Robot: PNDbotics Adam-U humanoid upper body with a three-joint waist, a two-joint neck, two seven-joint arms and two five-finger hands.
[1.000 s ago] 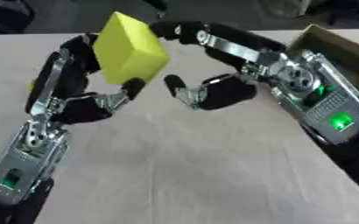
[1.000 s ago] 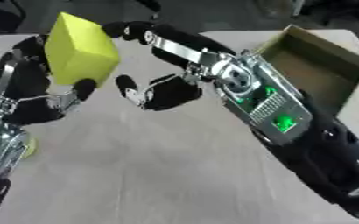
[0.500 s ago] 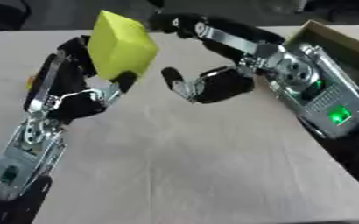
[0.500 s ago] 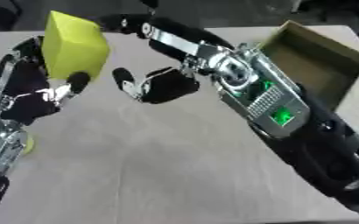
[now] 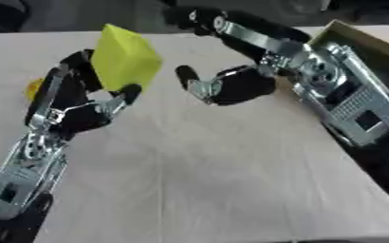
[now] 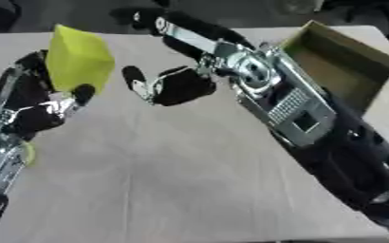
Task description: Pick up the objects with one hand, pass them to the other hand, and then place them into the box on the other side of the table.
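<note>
One yellow block (image 5: 125, 58) pinched in left robot hand (image 5: 81, 102).

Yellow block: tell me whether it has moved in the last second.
Yes, slightly. The yellow block, held up in the left hand, has drifted left, away from the box at the table's right edge.

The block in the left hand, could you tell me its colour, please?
Yellow-green block; the left eye view shows it best.
</note>
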